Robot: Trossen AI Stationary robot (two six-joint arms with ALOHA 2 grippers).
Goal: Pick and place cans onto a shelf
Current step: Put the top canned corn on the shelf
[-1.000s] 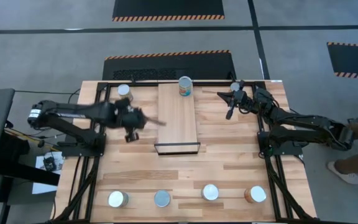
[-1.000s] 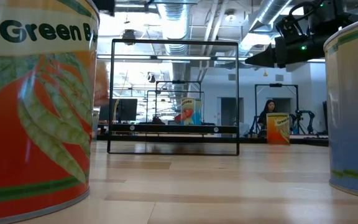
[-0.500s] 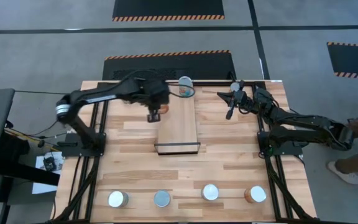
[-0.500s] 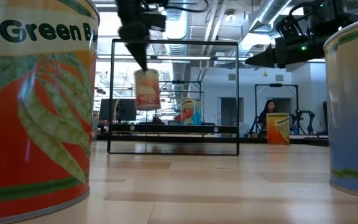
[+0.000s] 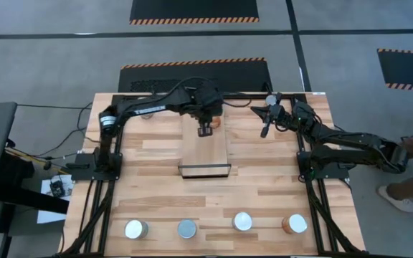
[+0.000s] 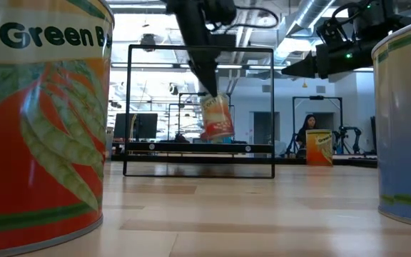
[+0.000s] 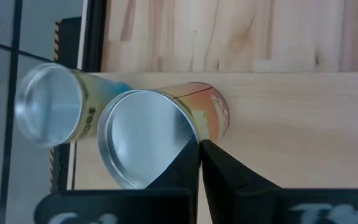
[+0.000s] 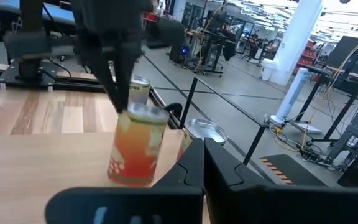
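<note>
High view: left gripper (image 5: 205, 130) clamps a tilted can (image 5: 211, 122) over the shelf (image 5: 205, 150), with another can (image 7: 48, 106) at twelve o'clock; collision could topple it. Right gripper (image 5: 264, 132) waits, closed, empty.

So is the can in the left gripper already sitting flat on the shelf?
No, in the low view the can hangs tilted from the left gripper, clear of the shelf.

A: Where is the left claw (image 5: 206, 127) sitting?
B: Over the far end of the shelf (image 5: 205, 154), holding an orange can (image 5: 213, 122).
A: And the right claw (image 5: 266, 126)?
B: Hovering beside the shelf, over the bench (image 5: 264, 193).
</note>
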